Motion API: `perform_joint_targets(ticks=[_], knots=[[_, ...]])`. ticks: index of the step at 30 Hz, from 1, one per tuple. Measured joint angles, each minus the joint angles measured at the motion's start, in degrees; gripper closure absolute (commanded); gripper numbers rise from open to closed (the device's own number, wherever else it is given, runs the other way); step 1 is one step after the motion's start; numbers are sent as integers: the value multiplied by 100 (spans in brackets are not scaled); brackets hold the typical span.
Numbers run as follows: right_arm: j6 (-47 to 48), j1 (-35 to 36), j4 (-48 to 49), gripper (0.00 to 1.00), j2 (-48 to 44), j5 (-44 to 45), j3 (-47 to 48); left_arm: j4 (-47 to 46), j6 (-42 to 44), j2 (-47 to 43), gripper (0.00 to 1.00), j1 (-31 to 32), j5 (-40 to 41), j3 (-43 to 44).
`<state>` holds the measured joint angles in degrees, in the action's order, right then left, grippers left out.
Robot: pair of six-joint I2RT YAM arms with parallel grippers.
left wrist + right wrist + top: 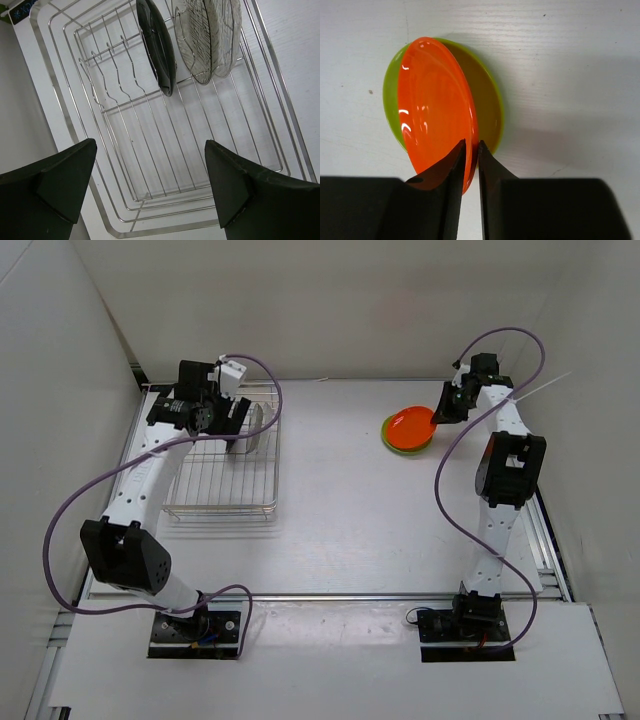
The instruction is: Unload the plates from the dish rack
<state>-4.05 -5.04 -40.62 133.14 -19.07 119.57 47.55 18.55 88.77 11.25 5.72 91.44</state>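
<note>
1. Nearest to the camera above, the left arm (150, 480) and the right arm (500, 480) stand with their bases at the near edge of the worktop (350, 520). Both reach toward its far side.
2. The dish rack (215, 485) sits on the left half of the worktop, under the left arm's forearm. It is a low basket of thin silver wire.
3. The left tool (150, 145) hangs above the rack with its two dark fingers spread wide apart. It grips nothing (in its own camera only the wire grid shows between the fingers).
4. At the far end of the rack, beyond that tool, the black plate (157, 45) and two clear glass plates (210, 40) stand upright on edge in the wire slots. They are just beside each other; whether they touch, I cannot tell.
5. On the far right of the worktop, well apart from the rack, the lime green plate (391, 100) lies flat.
6. The orange plate (432, 110) is over the green one and tilted, so it covers most of it. Whether the two plates touch, I cannot tell.
7. The right tool (471, 142) is closed on the near rim of the orange plate. Its fingers stand close together with the rim between them.
</note>
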Motion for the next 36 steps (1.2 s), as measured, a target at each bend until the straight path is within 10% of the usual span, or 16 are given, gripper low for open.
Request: perform_joint_targets(ticks=[7, 23, 36], knots=[[-7, 0, -11, 72, 39, 37, 2, -4, -68, -59, 0, 0, -22, -225], [-17, 107, -52, 15, -13, -76, -85, -199, -468, -59, 0, -9, -238, -332], [494, 326, -289, 13, -2070, 365, -1252, -570, -1058, 426, 4, -448, -1075, -181]])
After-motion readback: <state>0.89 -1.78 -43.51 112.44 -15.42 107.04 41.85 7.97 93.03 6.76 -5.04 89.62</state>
